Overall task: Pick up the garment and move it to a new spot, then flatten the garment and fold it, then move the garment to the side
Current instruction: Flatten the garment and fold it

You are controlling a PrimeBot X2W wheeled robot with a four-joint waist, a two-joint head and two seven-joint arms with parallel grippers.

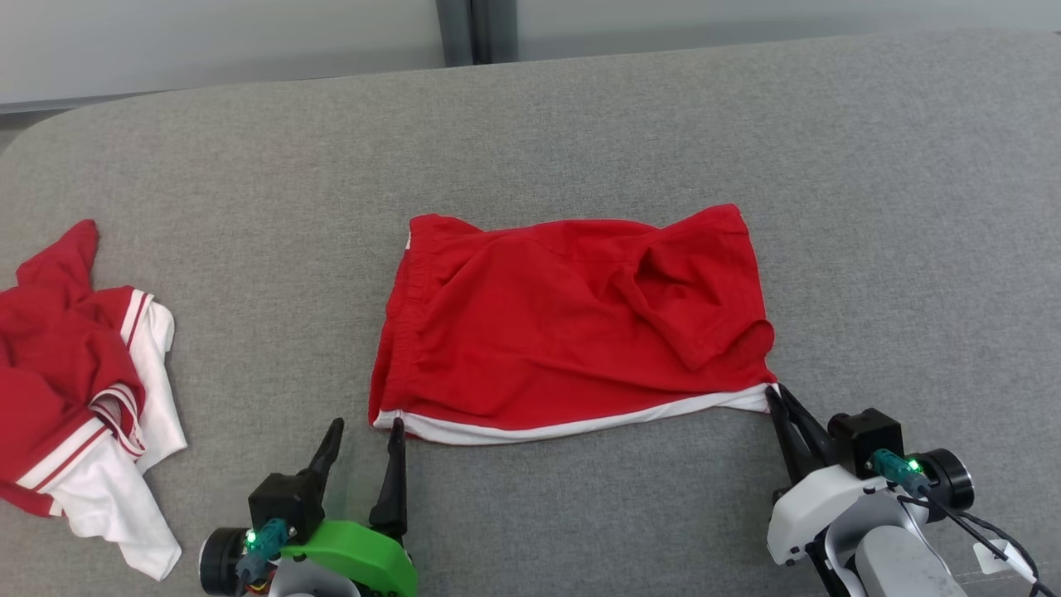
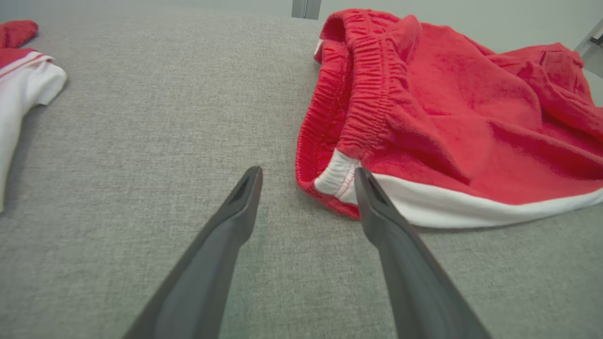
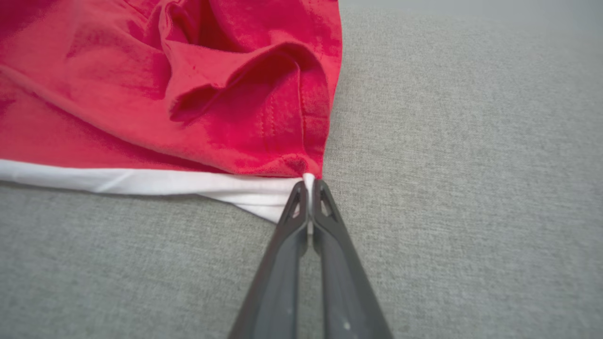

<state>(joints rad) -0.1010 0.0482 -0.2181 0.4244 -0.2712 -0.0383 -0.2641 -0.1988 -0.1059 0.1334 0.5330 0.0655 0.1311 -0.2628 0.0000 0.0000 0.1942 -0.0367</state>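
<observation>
Garment [image 1: 572, 323], red with a white band along its near edge, lies rumpled on the grey cushion [image 1: 580, 124]. Right gripper [image 1: 777, 396] pinches its near right corner; left gripper [image 1: 365, 424] stands spread wide at the near left corner.

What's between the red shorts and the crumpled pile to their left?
Just bare grey surface, as the head view and the left wrist view show. The open left gripper sits at the gap's near edge, by the corner of the shorts.

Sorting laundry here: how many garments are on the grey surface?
2: red shorts in the middle, and a crumpled red-and-white garment at the left edge, which may hide more pieces.
</observation>
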